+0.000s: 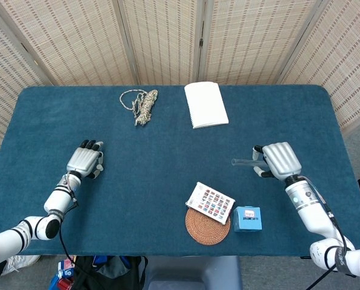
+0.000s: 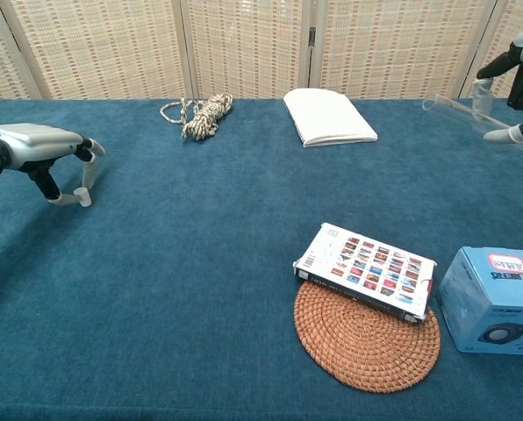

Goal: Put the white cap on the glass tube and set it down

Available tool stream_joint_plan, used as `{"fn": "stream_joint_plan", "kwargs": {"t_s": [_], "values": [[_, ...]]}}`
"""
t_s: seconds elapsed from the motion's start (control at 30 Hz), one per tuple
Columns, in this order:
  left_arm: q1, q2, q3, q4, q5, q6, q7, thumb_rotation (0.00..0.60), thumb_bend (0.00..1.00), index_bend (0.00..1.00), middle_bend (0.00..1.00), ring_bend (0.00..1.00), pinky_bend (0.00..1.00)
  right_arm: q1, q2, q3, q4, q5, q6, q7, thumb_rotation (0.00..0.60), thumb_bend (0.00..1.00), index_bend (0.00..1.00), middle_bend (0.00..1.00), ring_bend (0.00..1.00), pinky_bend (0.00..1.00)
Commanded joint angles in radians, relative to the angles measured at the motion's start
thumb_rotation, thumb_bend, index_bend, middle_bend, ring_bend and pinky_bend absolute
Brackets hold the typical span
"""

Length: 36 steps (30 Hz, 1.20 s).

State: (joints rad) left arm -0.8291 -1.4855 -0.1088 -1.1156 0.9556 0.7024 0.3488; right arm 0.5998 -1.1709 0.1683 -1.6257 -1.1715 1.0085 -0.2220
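Observation:
My left hand (image 1: pixel 85 161) hovers low over the left side of the blue table (image 1: pixel 168 145). In the chest view, a fingertip and the thumb of the left hand (image 2: pixel 33 149) pinch the small white cap (image 2: pixel 84 196) just at the cloth. My right hand (image 1: pixel 278 159) holds the clear glass tube (image 1: pixel 243 162) roughly level at the right side, its open end pointing left. In the chest view the glass tube (image 2: pixel 453 107) sticks out from the right hand (image 2: pixel 518 74) at the frame's edge, above the table.
A coiled rope (image 1: pixel 144 106) and a white notebook (image 1: pixel 206 104) lie at the back. Near the front edge a small book (image 1: pixel 210 202) rests on a woven coaster (image 1: pixel 207 228), with a blue box (image 1: pixel 247 219) beside it. A folding screen stands behind the table.

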Motion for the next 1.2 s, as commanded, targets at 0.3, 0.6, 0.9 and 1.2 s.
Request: {"fn": "stream_joint_plan", "kwargs": {"t_s": [0.3, 0.6, 0.9, 1.2], "values": [[-0.003, 0.001, 0.003, 0.001, -0.008, -0.001, 0.017, 0.600, 0.34, 0.46, 0.00, 0.00, 0.00, 0.001, 0.000, 0.000, 0.004, 0.000, -0.004, 0.003, 0.600, 0.83, 0.83, 1.00, 1.00, 1.00], [-0.003, -0.005, 0.002, 0.007, -0.005, 0.003, 0.014, 0.600, 0.34, 0.50, 0.00, 0.00, 0.00, 0.001, -0.002, 0.000, 0.007, 0.000, -0.005, 0.005, 0.600, 0.83, 0.83, 1.00, 1.00, 1.00], [0.005, 0.011, -0.016, -0.005, 0.045, 0.034, -0.041, 0.600, 0.36, 0.57, 0.02, 0.00, 0.00, 0.001, -0.001, 0.000, 0.003, -0.004, -0.003, 0.010, 0.600, 0.83, 0.84, 1.00, 1.00, 1.00], [0.018, 0.167, -0.084, -0.254, 0.088, 0.087, -0.136, 0.600, 0.37, 0.56, 0.05, 0.00, 0.00, 0.011, -0.038, 0.005, 0.012, -0.040, -0.001, 0.047, 0.600, 0.83, 0.84, 1.00, 1.00, 1.00]]}}
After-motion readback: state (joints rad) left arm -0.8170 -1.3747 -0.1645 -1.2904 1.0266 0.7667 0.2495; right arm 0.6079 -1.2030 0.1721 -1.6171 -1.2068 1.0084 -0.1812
